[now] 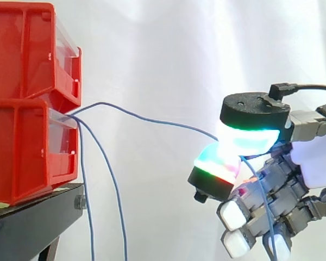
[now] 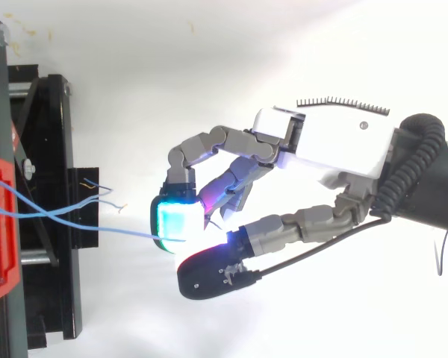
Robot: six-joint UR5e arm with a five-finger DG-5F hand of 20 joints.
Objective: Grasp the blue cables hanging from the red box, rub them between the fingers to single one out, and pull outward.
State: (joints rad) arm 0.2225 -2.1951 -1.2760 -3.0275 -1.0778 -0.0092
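Closest to us at the left stand the stacked red bins (image 1: 22,81) on their black stand (image 1: 32,217). The blue cables (image 1: 82,185) come out of the lower red box (image 1: 22,157) at its clear front. Two of them drop straight down beside the stand, while one strand (image 1: 152,120) runs out to the right in a shallow arch to the hand (image 2: 336,142).

We see the hand closed in a pinch on that strand. Two glowing pads (image 1: 244,137) press together over it, the other fingers curl below, and the strand's tail falls past them.

We judge the cable light, thin and limp, with a smooth jacket that may slip through the pads. A firm pad-to-pad pinch suits it, taken on the free run well clear of the box. What could hinder us is the two hanging cables dragging along, or the bins shifting if the strand snags inside. Behind it all hangs a white curtain (image 1: 168,54).
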